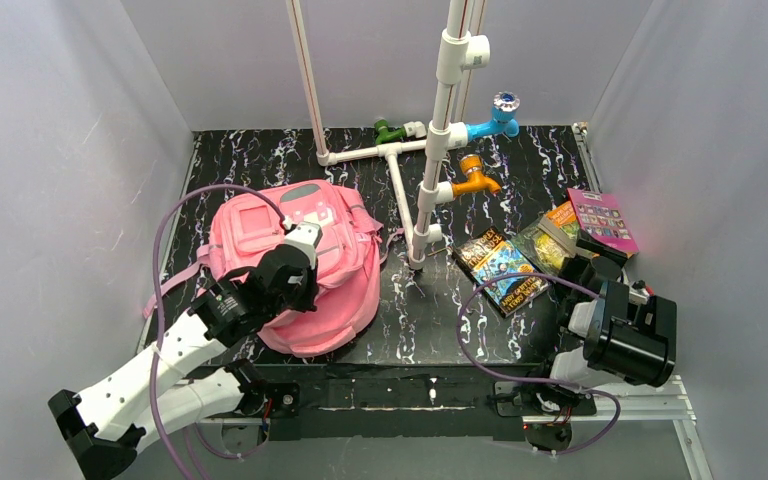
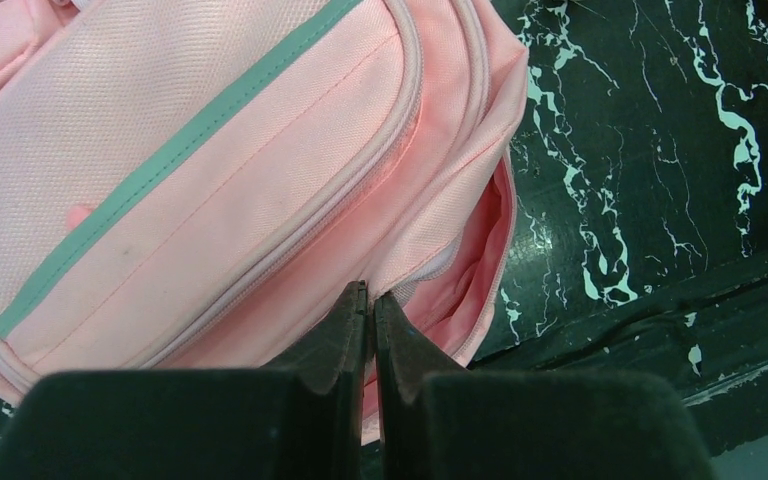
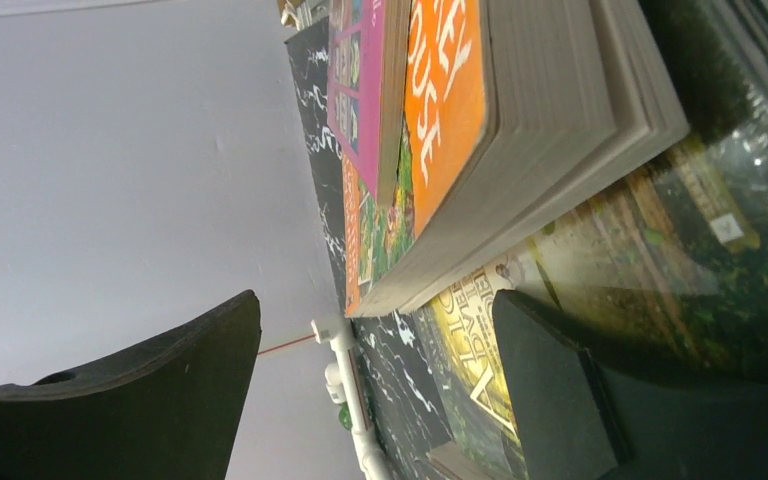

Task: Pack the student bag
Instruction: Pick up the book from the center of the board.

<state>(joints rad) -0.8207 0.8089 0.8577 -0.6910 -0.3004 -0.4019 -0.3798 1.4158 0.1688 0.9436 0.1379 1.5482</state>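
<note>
Top external view, left side: the student bag [image 1: 345,285] lies flat on the table [image 1: 410,320], close to the left wall, one strap trailing toward the table's left edge. The left gripper [image 2: 370,300] sits at the bag's near rim, fingers pressed together, tips against the lip of the open main compartment. Fabric is caught between them.

Risk: if the fabric comes free, a lift leaves the mouth flat and no book can enter. If the pull is sharp, the light bag may slide toward the near edge instead of opening. Free room here is small, with the wall to the left and the table edge just beside the bag.

Centre: the pipe frame [image 1: 430,170] with its taps stands between bag and books. A carry across must pass on its near side, where bare table lies open.

Right side: the book stack [image 3: 560,120] rests near the right wall. The right gripper [image 3: 378,305] is spread wide at the stack's corner, one finger in front of the dark-covered book [image 3: 660,260] beneath.

Risk: closing here may catch several books, or only a cover, and the pink book [image 3: 360,80] on top may slide off. The wall and the right rail [image 1: 590,160] limit any outward swing.
</note>
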